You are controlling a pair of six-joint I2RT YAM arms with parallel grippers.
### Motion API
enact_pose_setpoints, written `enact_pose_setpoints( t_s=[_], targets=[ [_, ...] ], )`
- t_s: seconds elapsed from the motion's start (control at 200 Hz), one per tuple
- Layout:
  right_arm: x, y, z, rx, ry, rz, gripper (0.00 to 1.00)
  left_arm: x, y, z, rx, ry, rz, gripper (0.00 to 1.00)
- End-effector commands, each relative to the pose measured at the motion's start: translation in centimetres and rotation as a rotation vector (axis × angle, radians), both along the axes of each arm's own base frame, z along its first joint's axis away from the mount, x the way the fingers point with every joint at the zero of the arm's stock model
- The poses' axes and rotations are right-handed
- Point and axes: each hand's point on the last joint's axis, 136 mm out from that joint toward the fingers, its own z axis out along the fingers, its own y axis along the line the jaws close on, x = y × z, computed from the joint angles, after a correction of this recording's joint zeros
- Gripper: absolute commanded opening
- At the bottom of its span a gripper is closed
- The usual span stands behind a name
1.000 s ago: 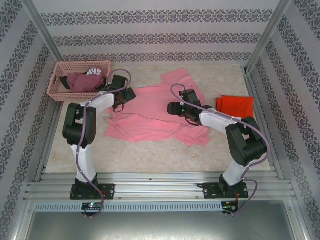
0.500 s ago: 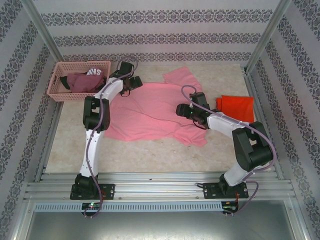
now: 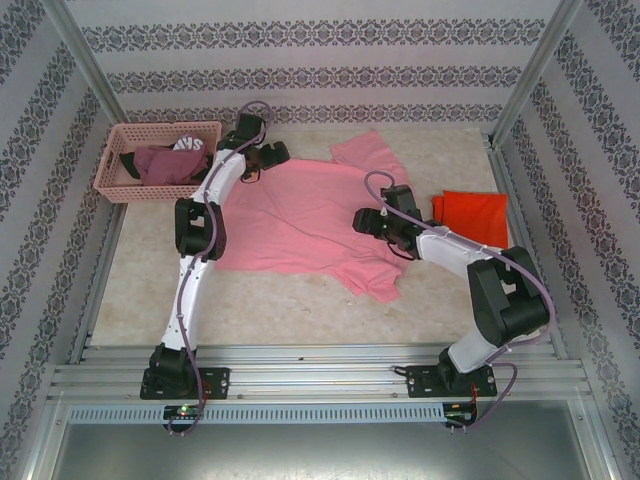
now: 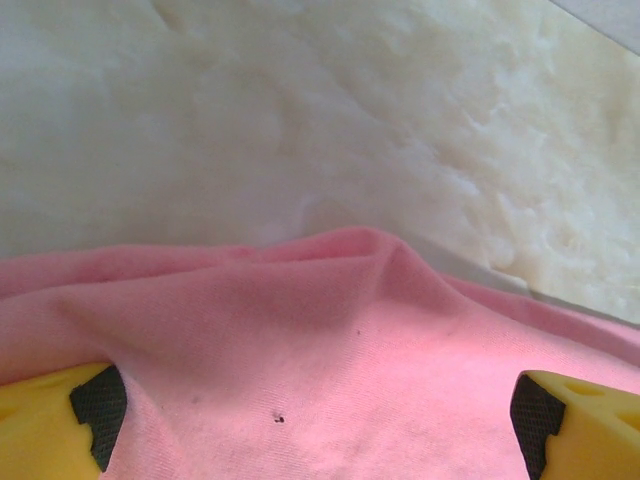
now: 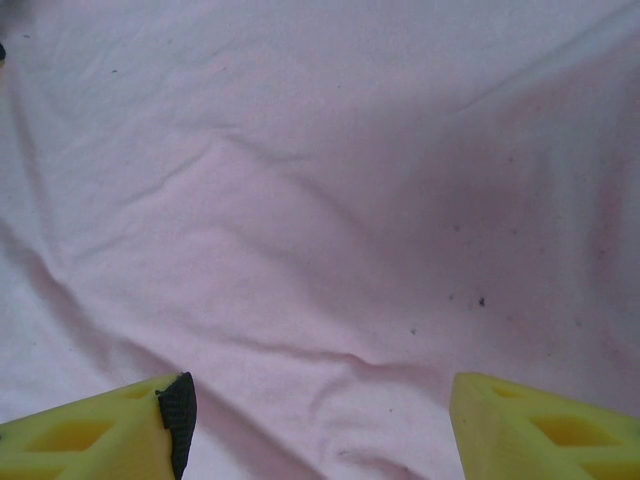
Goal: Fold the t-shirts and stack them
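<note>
Your left arm (image 3: 185,290) was stretched nearly straight toward the upper left of the top view. The left fingers (image 4: 50,425) were spread wide over a raised fold at the far edge of the salmon-pink tee (image 3: 305,215), gripping nothing. Your right arm (image 3: 450,248) was bent inward, the right fingers (image 5: 90,435) likewise wide apart above flat pink cloth. The salmon-pink tee lay spread mid-frame on the tabletop (image 3: 270,310); the orange-red tee (image 3: 475,215) sat folded at right.

The left gripper (image 4: 320,425) has its yellow fingers (image 4: 40,425) wide apart at the near corners, with the pink t-shirt (image 4: 330,340) lying between them. The cloth rises into a soft ridge, and the pale table (image 4: 300,110) lies beyond.
</note>
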Motion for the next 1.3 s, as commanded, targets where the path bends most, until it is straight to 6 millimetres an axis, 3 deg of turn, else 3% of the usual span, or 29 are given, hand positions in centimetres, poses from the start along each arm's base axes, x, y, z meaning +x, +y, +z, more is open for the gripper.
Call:
enact_pose_setpoints(
  t_s=[0.0, 0.125, 0.25, 0.335, 0.455, 0.615, 0.724, 0.829, 1.014, 1.139, 1.294],
  targets=[
    [-0.7, -1.0, 0.6, -0.011, -0.001, -0.021, 0.68, -1.4, -1.7, 1.6, -0.024, 0.014, -0.079, 1.0],
    [-2.5, -1.9, 0.0, -0.027, 0.042, -0.038, 0.68, -2.3, -1.6, 6.7, -0.004, -0.072, -0.079, 1.0],
    [-5.8, -4.1, 0.0, -0.046, 0.059, -0.113, 0.66, -4.9, -0.9, 11.9, 0.008, -0.187, -0.048, 1.0],
    [-8.3, -5.4, 0.2, -0.059, 0.064, -0.132, 0.65, -8.3, 0.5, 12.7, 0.007, -0.228, 0.01, 1.0],
    [-11.3, -5.9, 0.3, -0.055, 0.088, -0.114, 0.64, -14.4, 3.5, 11.4, 0.023, -0.215, 0.161, 0.99],
    [-13.8, -4.9, -0.5, -0.018, 0.117, -0.063, 0.53, -23.7, 8.5, 6.5, 0.088, -0.05, 0.413, 0.87],
    [-14.7, -3.6, -1.5, -0.024, 0.149, -0.007, 0.43, -27.6, 10.8, 4.1, 0.076, 0.008, 0.526, 0.81],
    [-14.4, -2.2, -2.4, -0.039, 0.173, 0.042, 0.35, -28.9, 12.2, 2.3, 0.041, 0.052, 0.576, 0.78],
    [-14.3, -0.6, -4.6, -0.083, 0.255, 0.07, 0.21, -28.7, 12.2, 0.0, -0.066, 0.112, 0.607, 0.75],
    [-16.5, -1.6, -7.5, -0.121, 0.406, 0.013, 0.18, -29.3, 12.5, -1.2, -0.079, 0.151, 0.645, 0.73],
    [-19.9, -0.9, -8.8, -0.156, 0.496, 0.041, 0.16, -30.3, 13.0, -2.2, -0.086, 0.182, 0.685, 0.72]
  ],
)
